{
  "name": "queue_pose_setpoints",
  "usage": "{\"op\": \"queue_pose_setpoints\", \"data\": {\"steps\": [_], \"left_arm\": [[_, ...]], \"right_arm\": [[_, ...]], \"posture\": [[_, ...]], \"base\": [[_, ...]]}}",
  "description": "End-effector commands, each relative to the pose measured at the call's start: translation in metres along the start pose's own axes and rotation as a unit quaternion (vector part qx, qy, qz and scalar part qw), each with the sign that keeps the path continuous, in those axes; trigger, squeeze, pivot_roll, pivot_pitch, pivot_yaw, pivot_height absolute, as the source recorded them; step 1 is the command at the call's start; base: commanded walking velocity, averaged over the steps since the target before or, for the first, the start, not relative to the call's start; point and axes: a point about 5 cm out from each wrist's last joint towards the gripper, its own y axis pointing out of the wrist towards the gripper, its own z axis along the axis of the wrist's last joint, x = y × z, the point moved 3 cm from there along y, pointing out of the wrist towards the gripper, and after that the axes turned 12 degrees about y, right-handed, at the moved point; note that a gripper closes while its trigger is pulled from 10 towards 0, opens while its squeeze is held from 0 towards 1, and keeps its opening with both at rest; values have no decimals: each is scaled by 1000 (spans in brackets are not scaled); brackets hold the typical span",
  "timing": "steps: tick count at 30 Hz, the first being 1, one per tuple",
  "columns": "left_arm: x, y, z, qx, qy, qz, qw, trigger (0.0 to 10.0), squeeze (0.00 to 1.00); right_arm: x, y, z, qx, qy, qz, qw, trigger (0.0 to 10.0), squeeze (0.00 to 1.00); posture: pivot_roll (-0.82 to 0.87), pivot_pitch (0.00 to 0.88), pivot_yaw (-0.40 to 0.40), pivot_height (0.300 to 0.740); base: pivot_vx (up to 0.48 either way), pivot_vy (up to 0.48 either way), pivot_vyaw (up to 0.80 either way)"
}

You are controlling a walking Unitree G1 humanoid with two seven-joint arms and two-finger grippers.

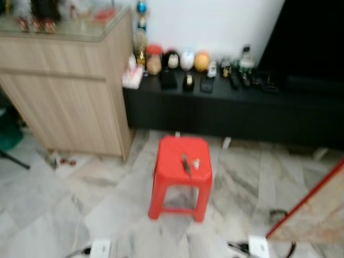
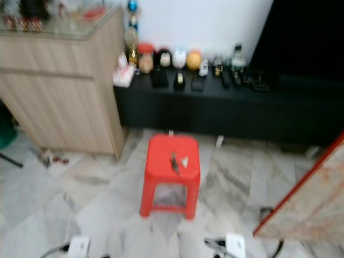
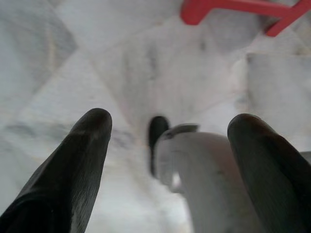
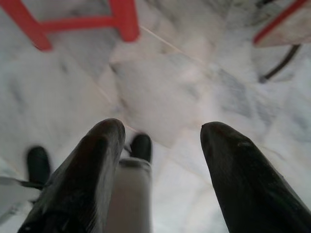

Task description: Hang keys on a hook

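A bunch of keys (image 1: 187, 164) with a pale tag lies on top of a red plastic stool (image 1: 181, 177) on the marble floor ahead of me. Both arms hang low. The left gripper (image 3: 170, 136) is open over the floor, with the stool's red legs (image 3: 233, 9) beyond its fingers. Likewise the right gripper (image 4: 163, 138) is open, nothing between its fingers, above the floor near the stool's legs (image 4: 121, 19). No hook can be made out in these blurred views.
A light wooden cabinet (image 1: 70, 86) stands at the left. Behind the stool runs a low black console (image 1: 231, 107) lined with small ornaments and remotes. A red-edged board (image 1: 317, 209) leans at the right. White blocks (image 1: 258, 247) and cables lie near the bottom.
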Motion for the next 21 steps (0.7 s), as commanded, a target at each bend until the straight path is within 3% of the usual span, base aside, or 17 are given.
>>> {"op": "queue_pose_setpoints", "data": {"steps": [1, 21], "left_arm": [[8, 1, 3, 4, -4, -9, 1000, 10000, 0], [7, 1, 3, 7, -3, -6, 1000, 10000, 0]], "right_arm": [[14, -2, -3, -2, -4, -15, 1000, 10000, 0], [10, -1, 0, 5, -5, -7, 1000, 10000, 0]], "posture": [[98, 68, -78, 740], [105, 70, -82, 740]], "base": [[0, 330, 0], [0, 17, 0]]}}
